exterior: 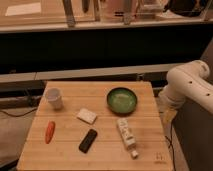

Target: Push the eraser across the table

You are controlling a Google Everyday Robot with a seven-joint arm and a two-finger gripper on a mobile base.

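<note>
The eraser [88, 140], a small flat black bar, lies at a slant on the front middle of the light wooden table [65, 152]. It sits between an orange carrot [49, 132] on its left and a white tube [127, 136] on its right. My gripper is in view. The white arm [187, 82] shows, at the right edge beside the table's far right corner and well away from the eraser.
A white cup [54, 98] stands at the back left. A cream-white flat block [87, 116] lies just behind the eraser. A green bowl [122, 99] sits at the back right. A small mark [159, 157] is at the front right corner. A dark counter runs behind the table.
</note>
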